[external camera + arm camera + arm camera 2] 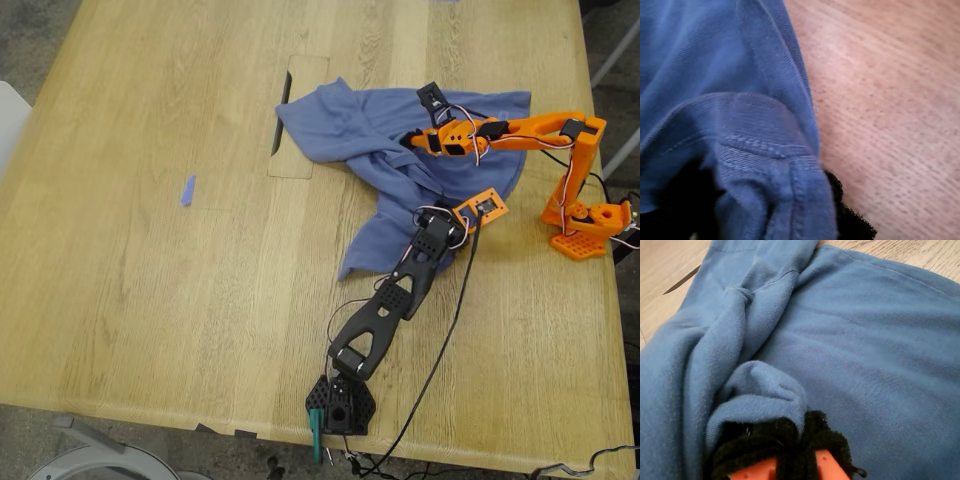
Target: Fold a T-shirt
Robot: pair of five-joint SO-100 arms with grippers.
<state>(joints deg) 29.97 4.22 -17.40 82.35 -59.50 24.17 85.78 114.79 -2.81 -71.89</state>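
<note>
One T-shirt is pinched in both my first gripper and my second gripper.

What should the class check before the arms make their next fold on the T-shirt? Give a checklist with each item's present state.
1. My second claw grips a fold of the T-shirt: ok.
2. My first claw grips the hem: cannot tell; cloth drapes over it.
3. T-shirt lies flat: not ok, it is bunched and twisted.
4. T-shirt wholly on the table: ok.
5. Blue strip lies apart from the T-shirt: ok.
</note>
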